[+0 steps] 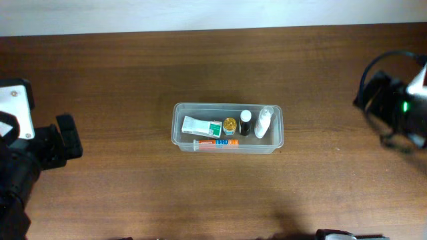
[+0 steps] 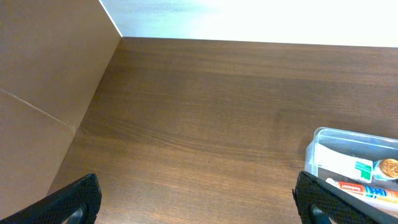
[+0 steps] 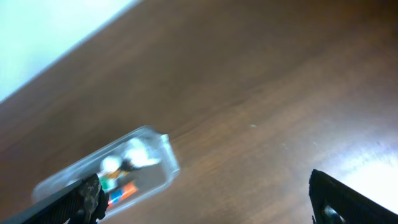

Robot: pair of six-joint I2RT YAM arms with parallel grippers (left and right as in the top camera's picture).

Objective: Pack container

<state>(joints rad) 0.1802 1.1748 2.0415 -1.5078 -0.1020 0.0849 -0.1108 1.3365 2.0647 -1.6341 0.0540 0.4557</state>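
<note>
Container: one, a clear tub (image 1: 176,127) in the middle of the table (image 1: 213,60), well apart from both arms.
Contents: five items, all inside the tub.
Tubes: two; a white-green tube (image 1: 201,125) at the left end, an orange tube (image 1: 215,143) along the near wall.
Bottles: two; a dark bottle (image 1: 245,124) and a white bottle (image 1: 264,123) at the right end, side by side.
Jar: one, gold-lidded (image 1: 230,125), between the white-green tube and the dark bottle.
Arms: two; left arm (image 1: 33,143) and right arm (image 1: 393,103), at opposite table edges.
Left gripper (image 2: 196,199): jaws spread wide, holding nothing.
Right gripper (image 3: 205,193): jaws spread wide, holding nothing.
Cut off: both arms run off the overhead view; the left wrist view shows only one end of the tub.
Hard to make out: the right wrist view is blurred, the contents mere smears, and one finger (image 3: 87,196) covers an end of the tub.
</note>
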